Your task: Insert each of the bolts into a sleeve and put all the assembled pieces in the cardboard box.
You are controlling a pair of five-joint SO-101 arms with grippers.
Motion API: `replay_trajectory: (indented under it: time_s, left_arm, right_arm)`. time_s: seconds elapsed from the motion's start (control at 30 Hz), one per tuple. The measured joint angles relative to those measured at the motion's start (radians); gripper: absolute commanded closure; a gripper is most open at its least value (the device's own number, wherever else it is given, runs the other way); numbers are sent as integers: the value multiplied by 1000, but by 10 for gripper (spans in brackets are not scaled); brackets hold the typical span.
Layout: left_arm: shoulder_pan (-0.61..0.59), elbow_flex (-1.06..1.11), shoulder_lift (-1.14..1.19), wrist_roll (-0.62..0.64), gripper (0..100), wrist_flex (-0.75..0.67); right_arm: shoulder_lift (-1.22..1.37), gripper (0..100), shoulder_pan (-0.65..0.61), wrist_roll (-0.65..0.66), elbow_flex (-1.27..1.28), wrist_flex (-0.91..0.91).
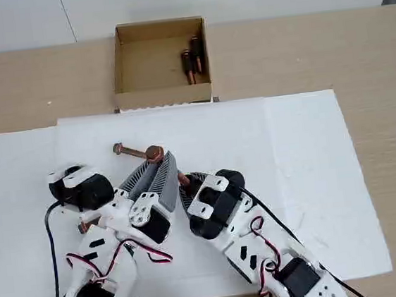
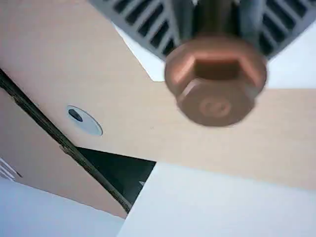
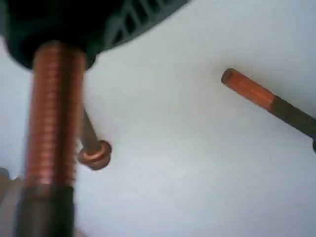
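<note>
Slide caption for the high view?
Left claw holds a hex-head bolt over the white sheet, a loose bolt beside it; assembled pieces lie in the cardboard box.

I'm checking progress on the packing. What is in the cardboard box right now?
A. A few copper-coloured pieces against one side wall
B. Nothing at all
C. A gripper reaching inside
A: the high view shows a few copper-coloured pieces lying together against one side wall of the cardboard box.
</note>
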Motion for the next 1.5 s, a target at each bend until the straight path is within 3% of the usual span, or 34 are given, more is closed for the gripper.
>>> replay_trajectory:
  time_s: [0.37,0.73,1.03,1.27,1.5]
  left_arm:
    - [57,87,-2,-9,994,-34]
    - [150,198,-5,-97,994,-40]
    - [149,206,-6,-138,991,-44]
    - [83,209,-9,-221,869,-40]
    - [72,212,-3,-249,863,-31]
  right_arm:
    - [2,995,-2,38,2,0]
    - [3,995,0,41,3,2]
    - [5,995,2,41,3,2]
    - [5,995,-2,41,3,2]
    - [5,995,-2,41,3,2]
